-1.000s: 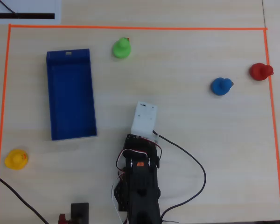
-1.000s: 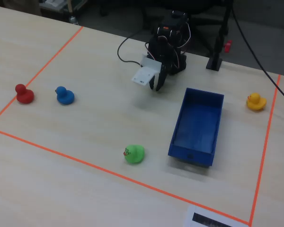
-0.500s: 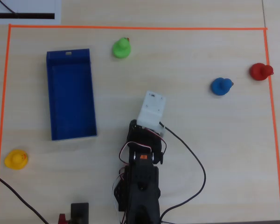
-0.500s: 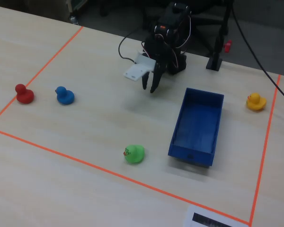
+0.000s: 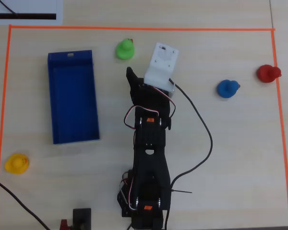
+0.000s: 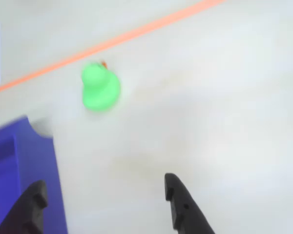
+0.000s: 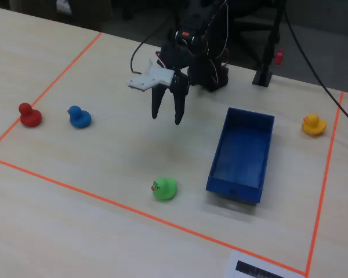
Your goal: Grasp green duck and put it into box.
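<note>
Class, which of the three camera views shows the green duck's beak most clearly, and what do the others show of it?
The fixed view: the green duck appears sharp from the side, its red beak plain at the left. The overhead view shows the duck from above, with only a small red speck at its top edge. The wrist view is blurred, the beak a faint orange smudge.

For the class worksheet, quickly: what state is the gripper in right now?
Gripper: open, fingers spread and empty, hanging above the table short of the small bright green rubber duck.
</note>
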{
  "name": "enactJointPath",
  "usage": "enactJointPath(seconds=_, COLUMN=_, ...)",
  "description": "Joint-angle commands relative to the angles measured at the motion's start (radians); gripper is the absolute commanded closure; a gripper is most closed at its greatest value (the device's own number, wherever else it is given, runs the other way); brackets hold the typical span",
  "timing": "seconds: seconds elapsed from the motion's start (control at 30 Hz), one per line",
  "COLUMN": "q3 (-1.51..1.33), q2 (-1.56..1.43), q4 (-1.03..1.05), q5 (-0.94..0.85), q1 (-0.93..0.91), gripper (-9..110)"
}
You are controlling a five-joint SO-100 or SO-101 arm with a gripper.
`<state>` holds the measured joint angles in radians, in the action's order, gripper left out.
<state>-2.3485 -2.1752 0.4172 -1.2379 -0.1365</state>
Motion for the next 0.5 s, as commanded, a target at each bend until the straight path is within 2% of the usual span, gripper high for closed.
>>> enactJointPath(seconds=0.0, q3=0.083, q2=0.087, q4=-0.186, q5=-0.026, q1=0.009, gripper=69)
enactJointPath(seconds=0.23, q3=0.215, q2=0.388, q4=-0.347, q5=-0.064, q1=0.064, gripper=70)
enactJointPath(seconds=0.47, q3=0.385, q2=0.653, q4=-0.416, q5=-0.083, q1=0.1, gripper=71)
